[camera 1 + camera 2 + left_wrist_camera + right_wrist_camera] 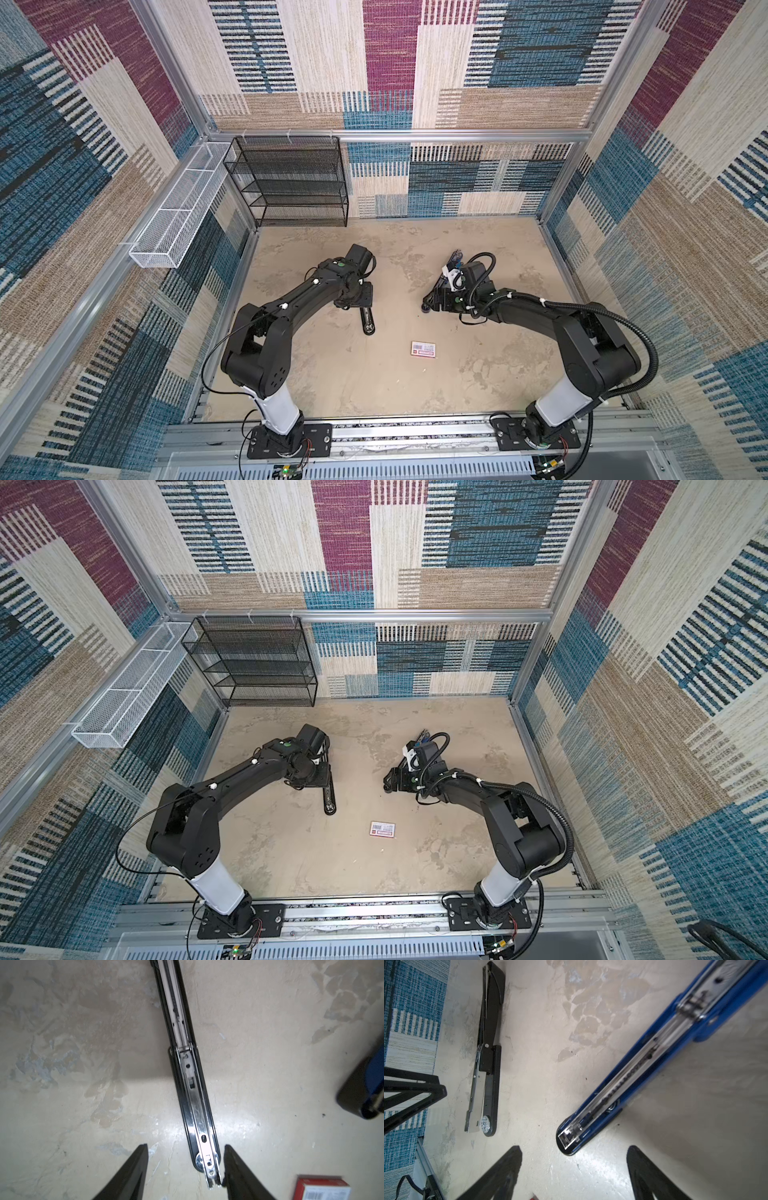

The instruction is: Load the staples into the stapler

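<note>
A black stapler (194,1093) lies opened flat on the table, its bare metal magazine channel facing up; both top views show it (368,322) (329,802). My left gripper (186,1146) hovers open over its end. A blue stapler (629,1084), also opened, lies in front of my open right gripper (574,1147), whose fingers hold nothing. The staples' white-and-red barcoded box (423,349) (382,829) (322,1188) lies on the table in front of both grippers. The staples themselves are hidden.
A black mesh shelf (291,183) stands at the back left against the wall. A white mesh basket (174,216) hangs on the left frame rail. Patterned carpet walls and aluminium rails close in the beige table (478,374).
</note>
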